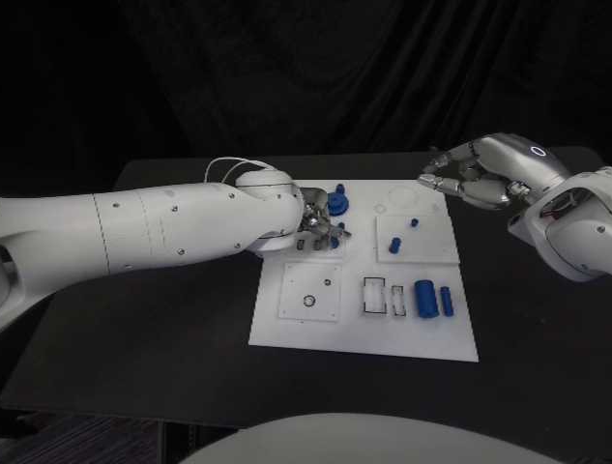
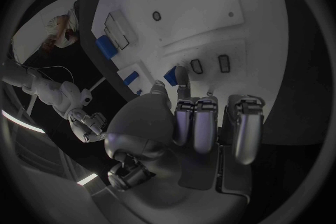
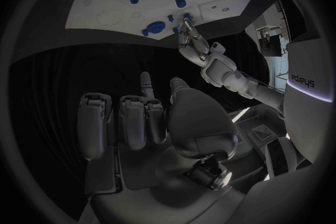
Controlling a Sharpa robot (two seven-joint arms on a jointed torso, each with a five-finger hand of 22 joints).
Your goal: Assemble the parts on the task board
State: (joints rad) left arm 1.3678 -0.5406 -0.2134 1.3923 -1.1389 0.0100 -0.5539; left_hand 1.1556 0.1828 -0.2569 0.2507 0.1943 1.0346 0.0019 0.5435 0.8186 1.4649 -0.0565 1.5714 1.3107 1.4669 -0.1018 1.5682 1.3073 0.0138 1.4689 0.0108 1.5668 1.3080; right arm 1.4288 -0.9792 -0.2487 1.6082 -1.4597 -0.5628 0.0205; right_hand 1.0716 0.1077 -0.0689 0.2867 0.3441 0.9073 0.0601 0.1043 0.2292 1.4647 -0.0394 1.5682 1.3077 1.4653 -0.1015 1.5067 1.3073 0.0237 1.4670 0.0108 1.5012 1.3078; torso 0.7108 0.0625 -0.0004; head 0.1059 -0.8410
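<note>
Left robot hand (image 1: 310, 224) low over white board (image 1: 368, 333), fingertips touching small blue peg (image 1: 335, 242); real grip unclear. Should pinch firmly, lift straight. Right robot hand (image 1: 469, 180) curled, holding nothing, at board's far corner.

On the black counter (image 1: 138, 367) the white board (image 1: 368, 333) carries blue parts (image 1: 424, 298), the left robot hand (image 1: 315, 227) low over its far-left area beside a blue piece (image 1: 336, 202), the right robot hand (image 1: 462, 179) curled above its far-right corner.
</note>
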